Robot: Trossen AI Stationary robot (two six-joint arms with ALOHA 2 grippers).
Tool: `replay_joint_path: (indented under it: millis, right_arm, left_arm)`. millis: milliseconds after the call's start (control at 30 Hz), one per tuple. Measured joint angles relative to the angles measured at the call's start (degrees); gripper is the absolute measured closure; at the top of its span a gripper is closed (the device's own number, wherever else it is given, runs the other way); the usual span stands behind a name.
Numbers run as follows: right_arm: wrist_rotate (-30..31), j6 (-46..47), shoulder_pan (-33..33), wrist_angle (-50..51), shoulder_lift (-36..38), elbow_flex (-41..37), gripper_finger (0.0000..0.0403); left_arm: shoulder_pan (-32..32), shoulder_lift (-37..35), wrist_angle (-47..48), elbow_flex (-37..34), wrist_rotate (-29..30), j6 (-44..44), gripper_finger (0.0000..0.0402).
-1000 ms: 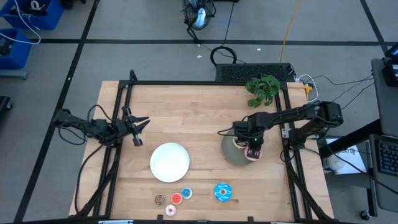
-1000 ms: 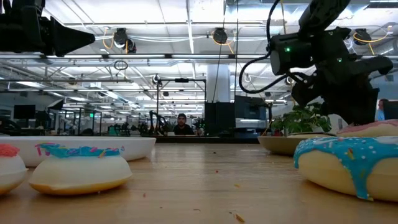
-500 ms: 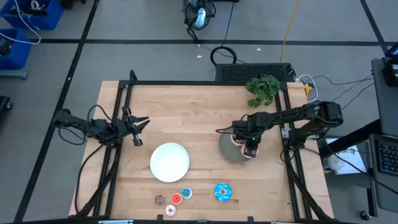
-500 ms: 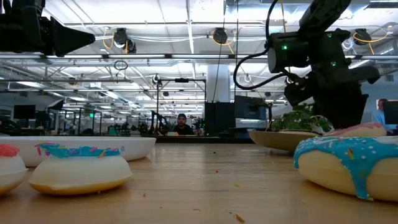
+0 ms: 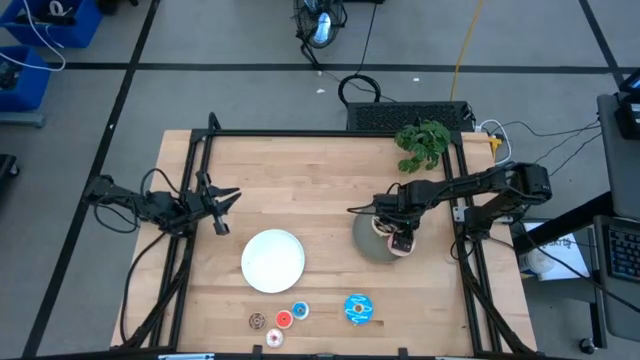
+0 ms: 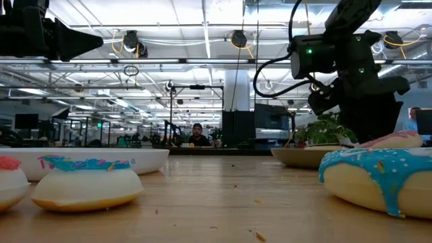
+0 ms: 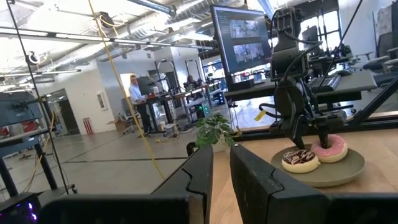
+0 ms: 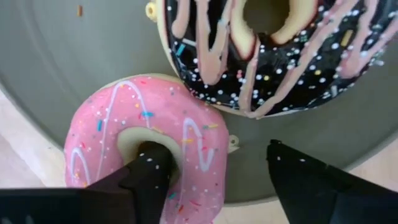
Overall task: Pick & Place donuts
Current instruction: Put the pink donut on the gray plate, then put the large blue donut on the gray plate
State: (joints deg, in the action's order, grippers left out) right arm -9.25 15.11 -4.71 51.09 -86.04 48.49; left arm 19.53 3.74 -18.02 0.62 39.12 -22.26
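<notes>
My right gripper [image 5: 400, 240] points down over the grey plate [image 5: 368, 248], open. The pink donut [image 8: 149, 149] lies flat on the plate's near right part beside the dark brown sprinkled donut [image 8: 267, 56]. One finger [image 8: 146, 177] stands in the pink donut's hole, the other [image 8: 311, 180] outside the ring. The blue donut [image 5: 358, 308] and several tiny donuts [image 5: 283, 319] lie near the front edge. My left gripper [image 5: 222, 205] waits at the table's left edge with a narrow gap between its fingers. My right gripper comes from above with one fingertip [image 8: 149, 167] down in the pink donut's hole [image 8: 134, 140] and the other clear of the ring's outer side. Whether the inner finger touches the ring, I cannot tell. The donut rests flat on the grey plate.
A white plate [image 5: 273, 261] lies at the table's middle. A potted plant [image 5: 423, 143] stands at the far right corner. Black frame rails [image 5: 190, 240] run along the left and right edges. Bare wood lies at the far half.
My right gripper has opened over the grey plate and let go of the pink donut, which now lies on the plate. The wrist tipped slightly. The grey plate has slid a little toward the table's left.
</notes>
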Motion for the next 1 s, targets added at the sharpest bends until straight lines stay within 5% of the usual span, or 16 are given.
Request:
replay_joint_path:
  millis: [500, 833, 1000]
  right_arm:
    - [1.97, -1.73, 1.95, 5.20, -0.02, 7.87, 0.0104]
    - [1.94, -0.49, 2.98, 7.38, 0.35, 8.72, 0.0105]
    - [7.48, 2.59, 7.55, 7.84, 0.39, 15.75, 0.0123]
  left_arm:
    - [0.00, 0.00, -0.03, 0.00, 0.01, -0.08, 0.0339]
    - [0.00, -0.01, -0.20, 0.00, 0.01, -0.30, 0.0339]
    - [0.00, 0.00, -0.16, 0.00, -0.01, -0.55, 0.0339]
